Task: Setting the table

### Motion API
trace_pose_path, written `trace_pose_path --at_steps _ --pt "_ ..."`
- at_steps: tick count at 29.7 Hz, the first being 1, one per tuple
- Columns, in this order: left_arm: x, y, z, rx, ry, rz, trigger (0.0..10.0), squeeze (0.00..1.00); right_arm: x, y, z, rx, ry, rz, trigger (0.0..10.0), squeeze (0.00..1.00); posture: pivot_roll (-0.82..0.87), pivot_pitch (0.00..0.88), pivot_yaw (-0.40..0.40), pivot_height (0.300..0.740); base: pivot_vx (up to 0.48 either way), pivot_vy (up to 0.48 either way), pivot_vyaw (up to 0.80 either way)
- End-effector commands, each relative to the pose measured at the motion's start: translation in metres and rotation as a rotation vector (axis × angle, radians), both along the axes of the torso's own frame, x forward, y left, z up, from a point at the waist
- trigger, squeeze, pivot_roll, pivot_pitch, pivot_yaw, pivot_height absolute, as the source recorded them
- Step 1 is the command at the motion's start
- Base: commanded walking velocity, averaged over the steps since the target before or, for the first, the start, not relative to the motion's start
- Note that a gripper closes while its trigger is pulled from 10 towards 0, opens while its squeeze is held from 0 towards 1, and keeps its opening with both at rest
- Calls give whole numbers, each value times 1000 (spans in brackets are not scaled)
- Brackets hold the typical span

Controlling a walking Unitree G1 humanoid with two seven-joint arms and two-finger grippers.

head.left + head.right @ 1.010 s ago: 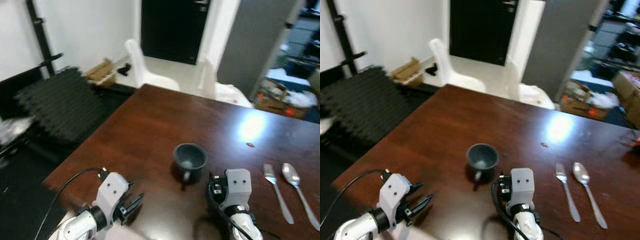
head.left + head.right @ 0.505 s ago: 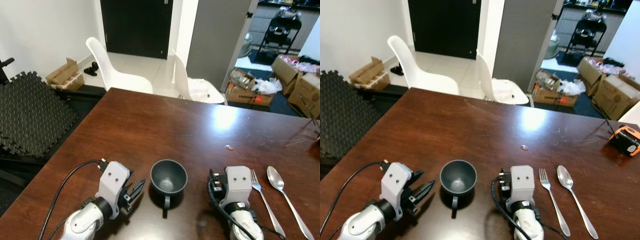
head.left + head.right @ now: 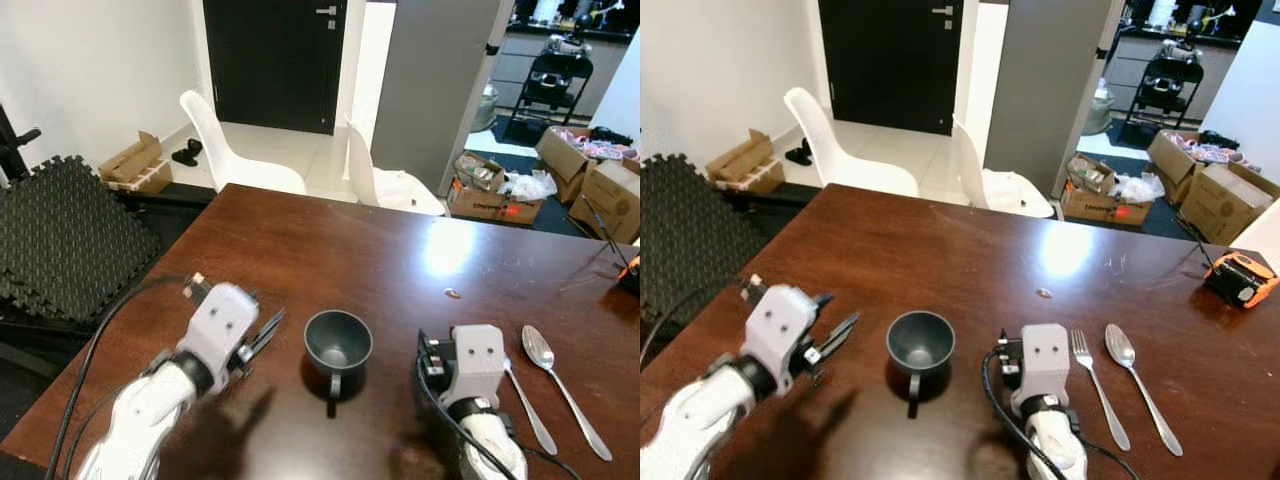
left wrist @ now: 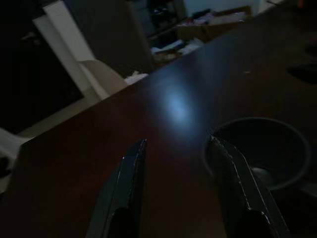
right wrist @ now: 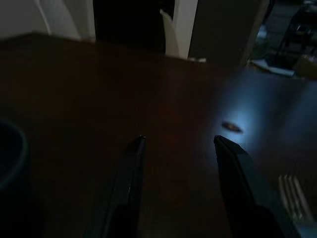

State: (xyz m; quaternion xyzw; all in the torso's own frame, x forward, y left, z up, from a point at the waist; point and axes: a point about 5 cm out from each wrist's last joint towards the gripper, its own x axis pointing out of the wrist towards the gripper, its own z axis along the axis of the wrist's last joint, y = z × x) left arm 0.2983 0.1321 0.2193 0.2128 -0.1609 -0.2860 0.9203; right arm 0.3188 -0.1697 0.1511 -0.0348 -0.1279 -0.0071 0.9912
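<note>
Beyond the far edge of the brown table (image 3: 970, 240) stand two white chairs (image 3: 830, 140), and behind them is a black door (image 3: 895, 60) beside a grey wall panel (image 3: 1050, 80). Left of the table lie black foam mats (image 3: 70, 225), with a small cardboard box (image 3: 135, 160) on the floor near the door. An orange device (image 3: 1237, 277) rests on the table's right edge, and past that corner are cardboard boxes (image 3: 1215, 195) and a black folding chair.
</note>
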Motion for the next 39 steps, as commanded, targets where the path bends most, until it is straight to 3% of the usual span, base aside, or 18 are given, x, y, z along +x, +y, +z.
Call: trace_pose_path --at_steps 1,5,9,10,11,18,20,22,23,24,31,32,34,36,39 --pt "1 0 -5 13 41 -12 10000 0 1 1 9 15 -18 11 10000 0 43 121 64 740 0 0 0" --pt "3 8 -20 35 71 76 10000 0 6 22 40 120 -67 158 10000 0 45 120 63 740 0 0 0" --pt "-2 10 -28 51 92 92 10000 0 12 38 49 139 -18 241 10000 0 53 117 55 740 0 0 0" --pt "-3 11 -29 49 99 97 10000 0 14 42 50 122 1 259 10000 90 55 117 52 740 0 0 0" --pt "-4 14 -31 50 103 111 10000 0 15 45 48 106 42 279 10000 1000 61 117 45 740 0 0 0" --pt "-6 19 -35 39 119 150 10000 0 16 48 43 81 129 299 10000 1000 65 120 38 740 0 0 0" --pt "-7 18 -38 38 124 156 10000 0 15 49 37 101 229 326 10000 1000 59 123 36 740 0 0 0" --pt "-7 17 -38 37 124 156 10000 0 15 50 35 91 257 340 10000 1000 58 124 35 740 0 0 0" --pt "-6 16 -38 36 121 158 10000 0 14 52 33 64 316 368 10000 961 58 125 32 740 0 0 0" --pt "-6 16 -37 34 118 160 10000 0 14 53 31 56 342 380 10000 0 59 126 28 740 0 0 0" --pt "-4 15 -35 28 110 172 10000 0 10 53 20 69 456 439 10000 0 58 132 17 740 0 0 0" --pt "-5 15 -35 25 109 176 10000 0 10 52 14 74 493 447 7490 0 58 135 10 740 0 0 0" --pt "-5 15 -36 23 109 179 10000 0 10 51 10 77 519 452 7490 0 59 136 8 740 0 0 0" --pt "-6 15 -37 15 110 189 10000 0 13 43 -5 83 589 418 0 0 63 139 3 740 0 0 0" --pt "-6 15 -37 13 111 192 10000 0 13 42 -10 97 610 409 0 0 65 140 3 740 0 0 0"
